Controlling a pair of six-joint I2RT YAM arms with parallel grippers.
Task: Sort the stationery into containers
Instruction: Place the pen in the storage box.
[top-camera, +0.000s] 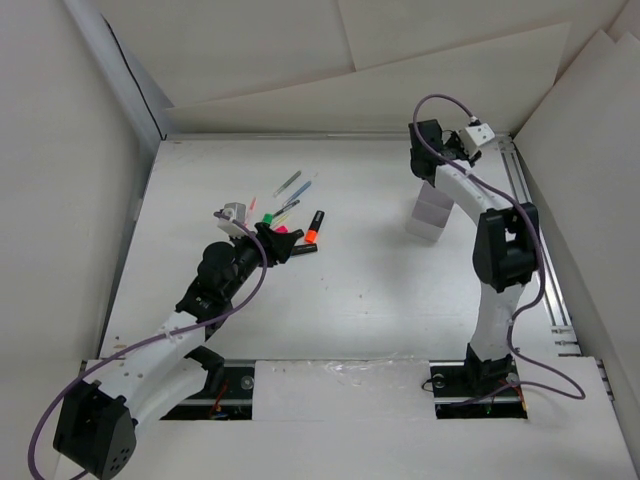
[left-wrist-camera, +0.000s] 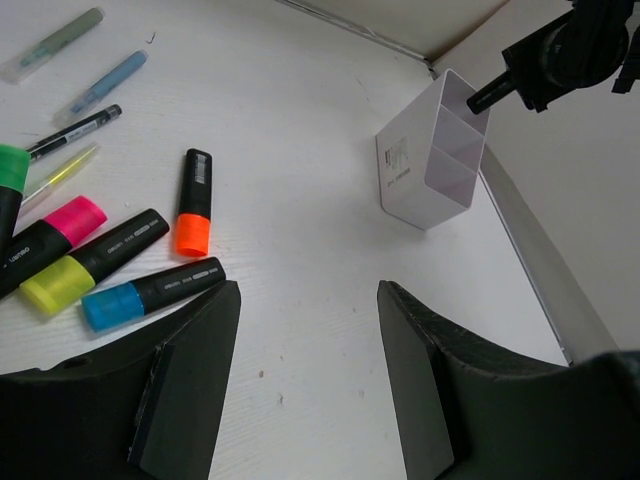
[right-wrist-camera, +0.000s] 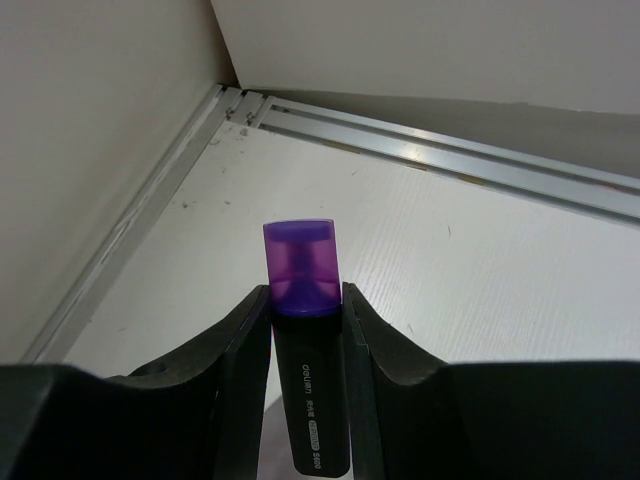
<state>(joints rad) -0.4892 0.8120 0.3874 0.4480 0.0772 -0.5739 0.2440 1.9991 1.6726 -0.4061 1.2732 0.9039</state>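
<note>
My right gripper (right-wrist-camera: 305, 300) is shut on a black highlighter with a purple cap (right-wrist-camera: 300, 262). It holds it just above the white compartmented container (left-wrist-camera: 400, 178), and the highlighter's black end (left-wrist-camera: 488, 94) points at the container's open top. In the top view this gripper (top-camera: 437, 150) hangs behind the container (top-camera: 432, 212). My left gripper (left-wrist-camera: 305, 292) is open and low over bare table, with nothing between its fingers. To its left lie the orange (left-wrist-camera: 193, 203), blue (left-wrist-camera: 150, 293), yellow (left-wrist-camera: 95, 262), pink (left-wrist-camera: 55, 232) and green (left-wrist-camera: 10, 180) highlighters. Thin pens (left-wrist-camera: 105, 82) lie beyond them.
White walls close in the table on the left, back and right. A metal rail (top-camera: 535, 240) runs along the right edge, close to the container. The loose stationery is bunched at left centre (top-camera: 290, 215).
</note>
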